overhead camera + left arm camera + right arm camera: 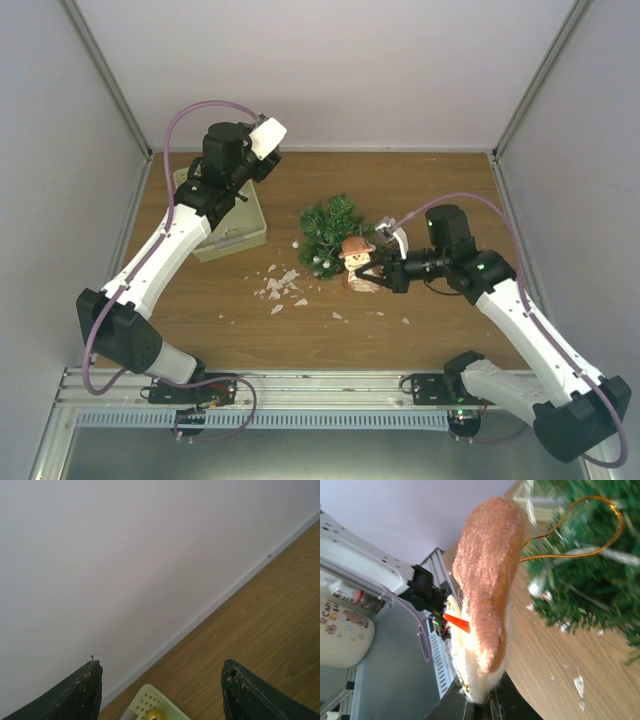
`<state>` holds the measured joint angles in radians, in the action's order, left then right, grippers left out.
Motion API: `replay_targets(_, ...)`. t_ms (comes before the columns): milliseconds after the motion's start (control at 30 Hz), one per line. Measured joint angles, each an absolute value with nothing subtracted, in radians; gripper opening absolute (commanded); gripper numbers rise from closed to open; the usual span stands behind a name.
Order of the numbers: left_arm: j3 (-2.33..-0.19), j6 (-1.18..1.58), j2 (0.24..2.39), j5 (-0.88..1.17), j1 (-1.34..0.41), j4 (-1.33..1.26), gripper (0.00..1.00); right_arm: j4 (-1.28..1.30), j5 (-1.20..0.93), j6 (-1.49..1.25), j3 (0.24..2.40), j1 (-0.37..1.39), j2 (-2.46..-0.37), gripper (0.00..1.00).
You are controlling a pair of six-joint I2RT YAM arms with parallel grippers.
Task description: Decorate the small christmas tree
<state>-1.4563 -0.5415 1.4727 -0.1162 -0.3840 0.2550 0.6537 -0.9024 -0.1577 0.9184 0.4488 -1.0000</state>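
**Top external view.** I judge the step in hand to be hanging one ornament on the tree. My right gripper (376,272) is clamped on a soft white plush snowman ornament (357,250) with a brown hat. The small christmas tree (328,228), bushy with dark green needles, stands just beyond the ornament. I cannot tell whether the two touch. A pale yellow-green perforated plastic basket (245,238) sits well apart from this gripper, on the far side of the tree. White flakes (282,285) lie scattered on the brown wood-grain table (440,190), near my right fingertips and to their left.

**Left wrist view.** My left gripper (162,667) stands with its dark, speckled jaws wide apart and nothing between them. A corner of the basket shows just below the fingertips. Ahead are the table and a plain pale wall.

**Right wrist view.** My jaws pinch the fleecy white lower edge of the ornament. Its hat is coppery, glittery and rounded. A pointed orange nose (456,622) projects to one side. A thin gold cord loop (560,557) runs from the hat top towards the tree, which is blurred and close ahead.

**Next move.** In my judgement, I must advance until the loop passes over a branch tip, then release. The cord looks limp, so the loop may close or slide off soft needles.
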Motion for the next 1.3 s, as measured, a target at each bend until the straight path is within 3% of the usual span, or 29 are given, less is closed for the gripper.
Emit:
replay_targets(67,-1.456,-0.542,1.473,-0.116,-0.384,0.255,0.68,0.654,-0.923,-0.154,0.951,0.449,-0.991,0.02)
replay_targets(400,-1.456,-0.536,1.476,-0.115,-0.384,0.255,0.99,0.69,-0.912,-0.109,1.025,0.449,-0.988,0.01)
replay_targets(1300,-1.456,-0.533,1.477,-0.109,-0.384,0.26,0.99,0.658,-0.781,-0.108,0.857,0.436,-1.026,0.01)
